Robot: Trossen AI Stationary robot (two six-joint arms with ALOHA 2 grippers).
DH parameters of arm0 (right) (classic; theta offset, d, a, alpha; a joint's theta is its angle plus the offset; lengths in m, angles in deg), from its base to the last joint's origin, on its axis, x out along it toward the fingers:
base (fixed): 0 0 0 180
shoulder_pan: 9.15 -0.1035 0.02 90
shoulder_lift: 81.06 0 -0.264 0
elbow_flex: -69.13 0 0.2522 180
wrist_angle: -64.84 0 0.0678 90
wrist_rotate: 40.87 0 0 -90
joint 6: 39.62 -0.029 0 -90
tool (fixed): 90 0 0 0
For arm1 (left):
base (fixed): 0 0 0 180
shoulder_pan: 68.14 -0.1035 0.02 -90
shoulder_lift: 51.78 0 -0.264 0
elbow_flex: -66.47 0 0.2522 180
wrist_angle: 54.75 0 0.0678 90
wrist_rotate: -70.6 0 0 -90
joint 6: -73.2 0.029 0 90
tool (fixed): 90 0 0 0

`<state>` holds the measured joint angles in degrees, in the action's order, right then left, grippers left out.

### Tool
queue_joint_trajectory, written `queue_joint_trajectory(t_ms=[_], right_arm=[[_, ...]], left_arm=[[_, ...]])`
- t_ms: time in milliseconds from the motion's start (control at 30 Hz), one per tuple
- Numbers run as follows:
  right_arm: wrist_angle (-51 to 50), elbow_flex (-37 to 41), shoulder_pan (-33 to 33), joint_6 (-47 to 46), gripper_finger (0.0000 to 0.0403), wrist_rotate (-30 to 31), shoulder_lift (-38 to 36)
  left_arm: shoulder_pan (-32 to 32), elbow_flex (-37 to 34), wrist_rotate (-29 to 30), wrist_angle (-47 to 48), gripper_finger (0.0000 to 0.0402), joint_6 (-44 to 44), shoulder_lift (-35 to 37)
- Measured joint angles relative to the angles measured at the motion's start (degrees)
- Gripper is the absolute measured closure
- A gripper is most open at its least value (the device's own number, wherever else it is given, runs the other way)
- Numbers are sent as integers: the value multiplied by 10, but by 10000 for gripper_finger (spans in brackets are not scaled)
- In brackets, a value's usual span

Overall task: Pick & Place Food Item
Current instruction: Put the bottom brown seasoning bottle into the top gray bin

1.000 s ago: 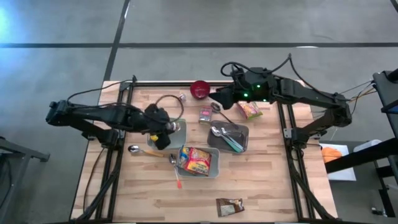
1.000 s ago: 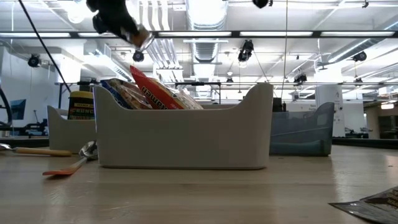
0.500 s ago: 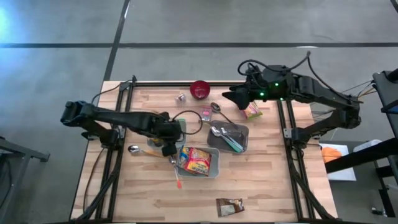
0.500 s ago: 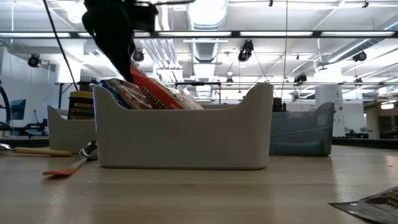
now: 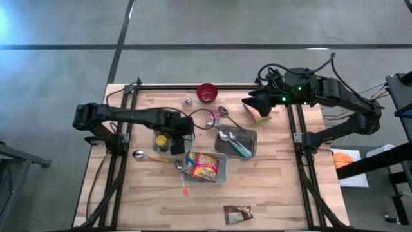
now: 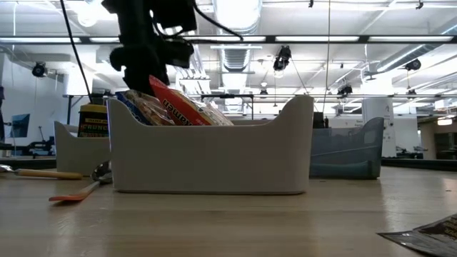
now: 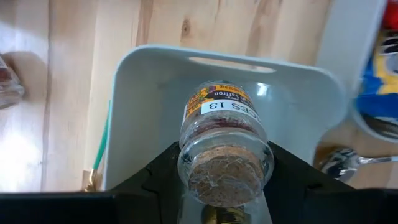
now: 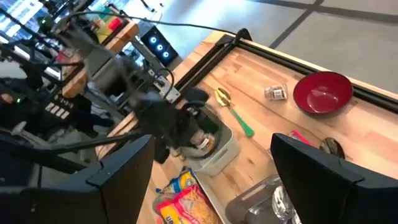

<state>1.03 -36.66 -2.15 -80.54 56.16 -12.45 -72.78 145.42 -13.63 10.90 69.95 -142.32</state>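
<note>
A small glass spice jar point(image 7: 222, 130) with a cork stopper and a yellow label sits between the fingers of my left gripper point(image 7: 225, 169), which is shut on it. Jar and gripper point(image 5: 177, 129) hang over a pale bin point(image 7: 134, 99) at the table's left middle; in the bin stands a yellow-lidded jar point(image 5: 161, 140). In the low view this gripper point(image 6: 146, 61) shows dark above the bin walls. My right gripper point(image 8: 217, 180) stands open and raised at the far right point(image 5: 254, 106), above a snack packet point(image 5: 261, 115), with nothing between its fingers. My left gripper pinches the jar's glass shoulder point(image 7: 186, 158), just under the cork, between its two fingers point(image 7: 155, 177), one on each side. The fingers point steeply down from above. The jar hangs cork end up, a little tilted, clear above the bin's floor.
A tray with a red-and-yellow snack bag point(image 5: 203, 166) lies beside the bin, a tray of spoons point(image 5: 236, 142) to its right. A red bowl point(image 5: 206, 92) stands at the far edge. Loose spoons point(image 5: 151, 156), an orange one point(image 5: 183, 183) and a packet point(image 5: 237, 214) lie nearer.
My left gripper has come down and shifted toward the table's right with the jar, rolling at the wrist, and now hangs over the bin. My right gripper, still open, has drawn back toward the table's right edge, away from the red bowl.
</note>
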Motion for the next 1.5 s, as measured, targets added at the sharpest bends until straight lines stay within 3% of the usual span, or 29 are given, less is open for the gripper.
queue_joint_trajectory(t_ms=[433, 1500], right_arm=[[-20, 1, -12, 22, 86, 0, -5], [-22, 3, -12, 26, 86, 1, -5]], left_arm=[[-22, 0, -24, -24, 233, 29, -59], [-32, 0, -21, -39, 233, 50, -72]])
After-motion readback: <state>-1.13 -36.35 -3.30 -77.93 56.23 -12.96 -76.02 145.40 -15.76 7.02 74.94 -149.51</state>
